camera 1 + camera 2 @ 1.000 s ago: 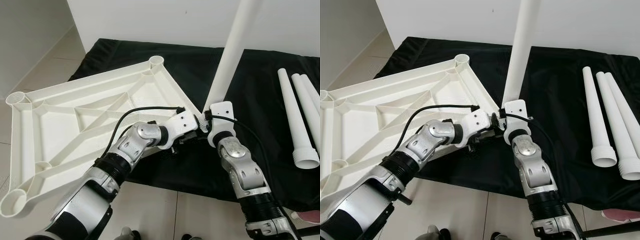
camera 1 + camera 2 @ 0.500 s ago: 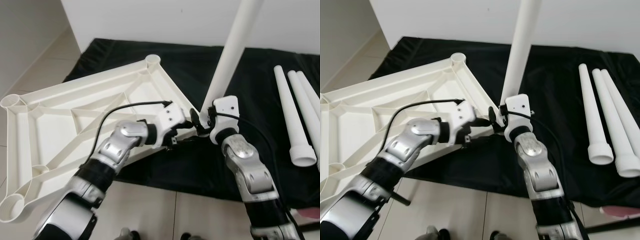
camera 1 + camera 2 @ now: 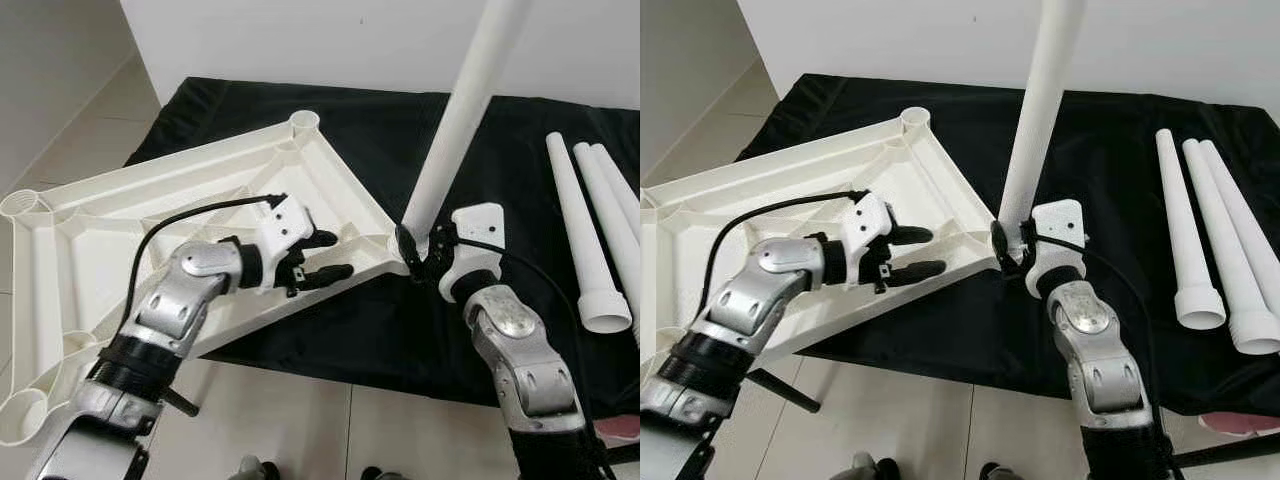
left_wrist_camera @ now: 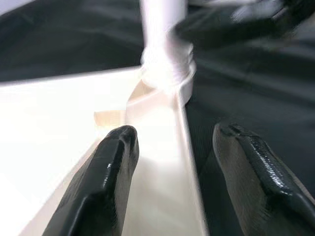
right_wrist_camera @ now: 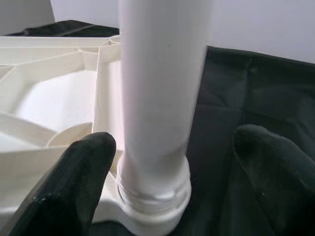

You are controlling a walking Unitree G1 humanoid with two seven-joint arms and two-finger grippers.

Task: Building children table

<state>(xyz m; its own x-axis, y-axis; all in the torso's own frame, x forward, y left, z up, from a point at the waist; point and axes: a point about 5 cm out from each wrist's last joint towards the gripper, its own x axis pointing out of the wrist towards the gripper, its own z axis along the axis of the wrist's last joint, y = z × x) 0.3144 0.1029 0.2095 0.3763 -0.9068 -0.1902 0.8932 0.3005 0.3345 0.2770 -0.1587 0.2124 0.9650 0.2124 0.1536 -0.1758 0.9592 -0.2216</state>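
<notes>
With the white table leg (image 3: 455, 120) standing in the near corner socket of the upturned tabletop (image 3: 150, 230) on the black cloth (image 3: 500, 300), both the left gripper (image 3: 322, 256) and right gripper (image 3: 415, 255) hang open — best to steady the frame, then twist the leg home squarely.

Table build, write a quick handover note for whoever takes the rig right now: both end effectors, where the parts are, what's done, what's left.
Left end effector: open, holding nothing, over the upturned white tabletop near its edge.
Right end effector: open, its fingers either side of the upright leg's base, not clamped.
Upright table leg: standing in the tabletop's corner socket nearest the right arm; whether it is fully seated cannot be told.
Three loose legs: lying side by side on the black cloth, on the robot's right.
Done: one leg in a socket.
Left: check that leg, then fit the three loose legs into the other corner sockets.
</notes>
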